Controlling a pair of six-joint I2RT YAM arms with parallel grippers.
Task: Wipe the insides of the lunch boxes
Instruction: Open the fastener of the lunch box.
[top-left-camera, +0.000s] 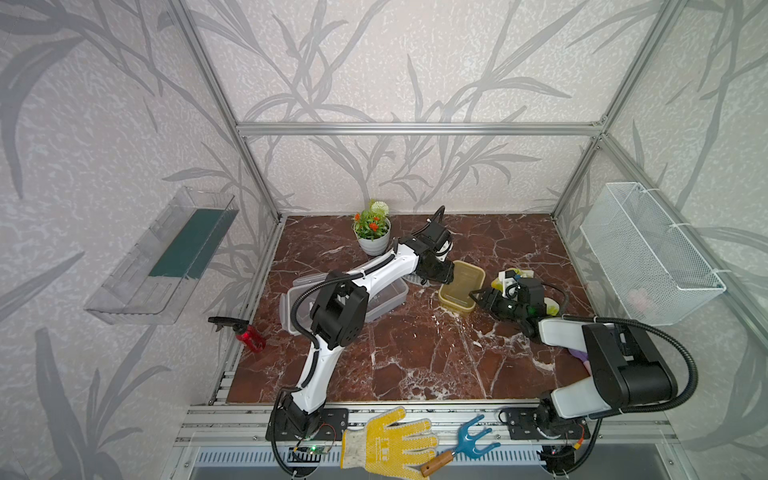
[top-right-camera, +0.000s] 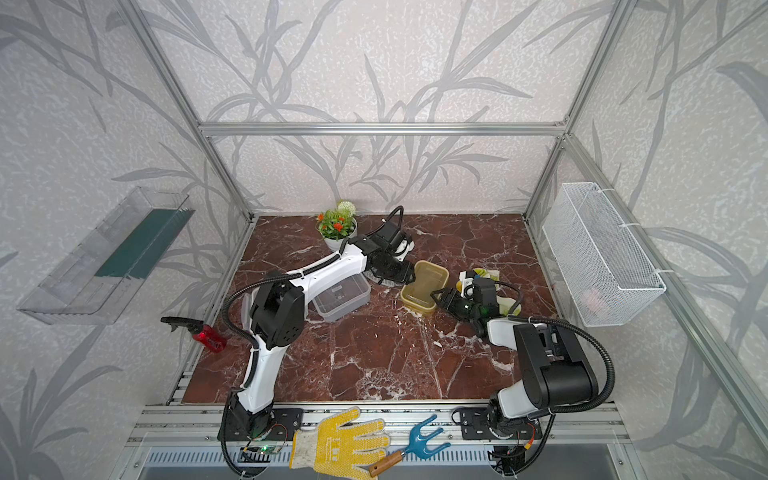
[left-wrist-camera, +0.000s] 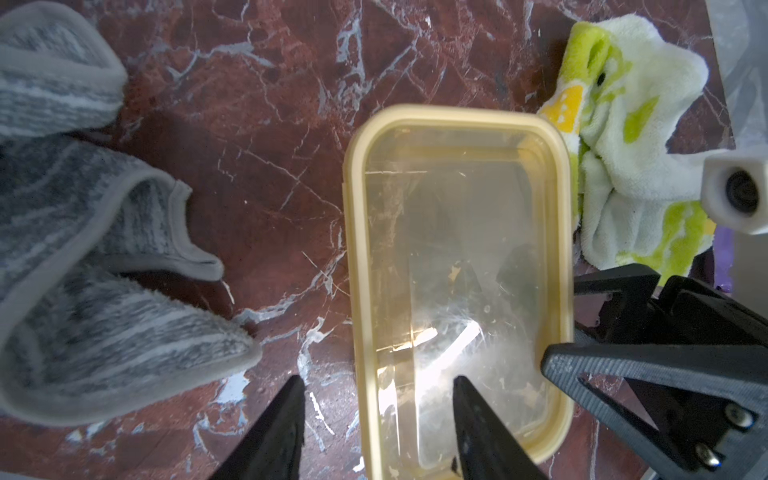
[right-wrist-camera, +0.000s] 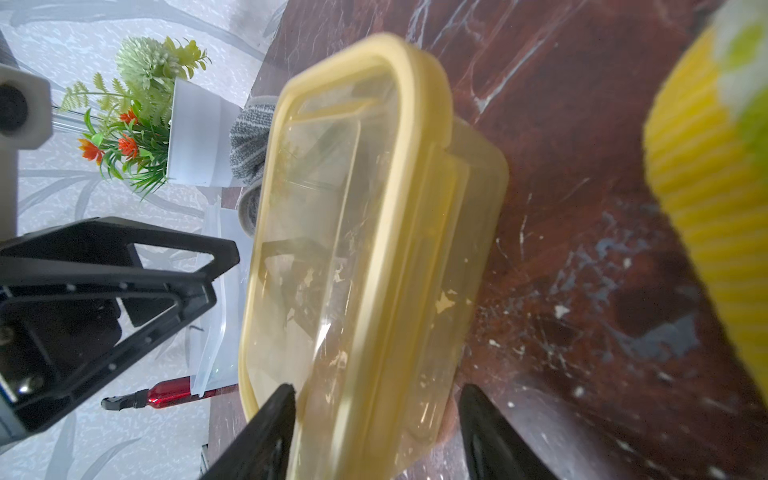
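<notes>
Well, nearest me a yellow glove (top-left-camera: 386, 442) and a blue rake (top-left-camera: 469, 440) lie on the front rail. At the table's (top-left-camera: 415, 357) left edge sits a red spray bottle (top-left-camera: 249, 336).

Further in, the clear box (top-right-camera: 345, 309) lies open under the left arm's elbow, left of the middle. Right of it, about mid-table, stands the amber box (top-left-camera: 455, 299), with its lid (top-left-camera: 468, 272) resting askew on top, tilted up at the far end. Dried bits cling to the plastic.

Both arms meet there. The right fingers (right-wrist-camera: 270, 415) reach in from the right and stand apart, one on each side of the near rim of box and lid, not pressing on either. The left fingers (left-wrist-camera: 282, 424) come from the far left, also apart: one over the table, one over the amber plastic, the rim between them and untouched.

A grey cloth (left-wrist-camera: 104, 291) lies crumpled beside the left fingers, between the two boxes. A green-and-white towel (top-left-camera: 515, 274) sits just behind the right wrist.

Beyond, a flower pot (top-left-camera: 374, 243) stands near the back wall. A wire basket (top-left-camera: 648, 257) hangs on the right wall, a clear tray (top-left-camera: 158, 257) on the left.
</notes>
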